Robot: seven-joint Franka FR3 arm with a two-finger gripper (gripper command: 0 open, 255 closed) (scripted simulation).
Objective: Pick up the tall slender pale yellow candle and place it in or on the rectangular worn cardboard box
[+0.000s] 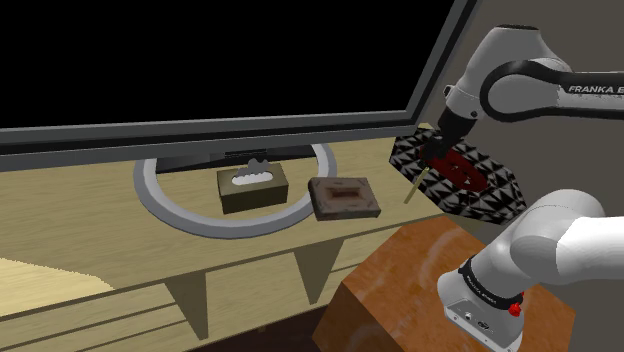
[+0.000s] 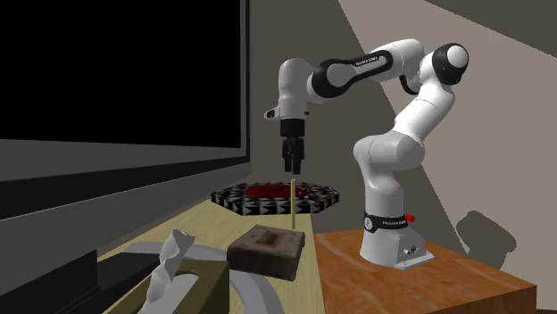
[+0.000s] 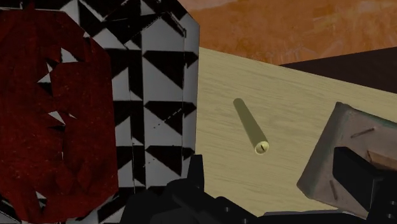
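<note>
You've got a pale wood table point(image 1: 80, 215) with brackets under its front edge. Big TV point(image 1: 200, 60), black screen, grey frame, sits on it on a grey ring base point(image 1: 165, 205). In your second exterior view, a grey wall point(image 2: 518, 152) stands behind, crossed by slanted darker bands.

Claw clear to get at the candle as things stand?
Likely yes: the claw hangs open just above the upright candle, nothing between; the patterned tray and brown box sit to either side, apart from it.
</note>
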